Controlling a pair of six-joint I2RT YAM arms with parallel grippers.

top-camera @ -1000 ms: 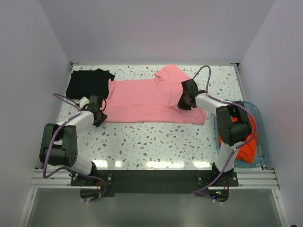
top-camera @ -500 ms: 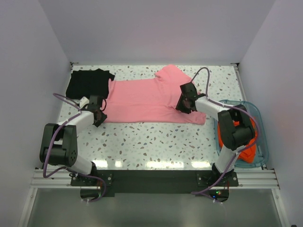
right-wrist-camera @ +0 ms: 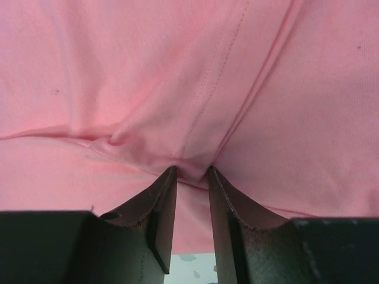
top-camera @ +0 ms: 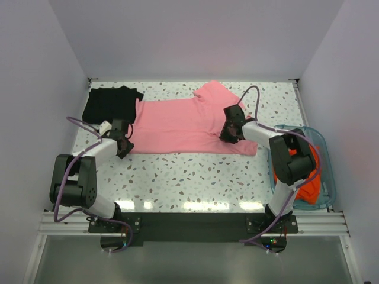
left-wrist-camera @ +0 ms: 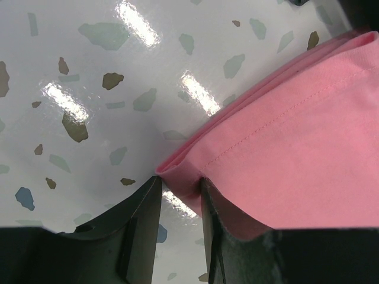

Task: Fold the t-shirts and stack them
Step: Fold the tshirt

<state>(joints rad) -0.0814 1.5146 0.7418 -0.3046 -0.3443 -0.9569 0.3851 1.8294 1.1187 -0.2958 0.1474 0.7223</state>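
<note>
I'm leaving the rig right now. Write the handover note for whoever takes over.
Left gripper: part open around the near left corner of the pink t-shirt.
Right gripper: closing on a pucker of the same shirt near its right end.
Pink t-shirt lies flat mid-table; black t-shirt looks folded, far left; orange-red shirts in the teal tub, right.
Done: black. Left: fold pink, stack it, then the orange-red ones.
</note>
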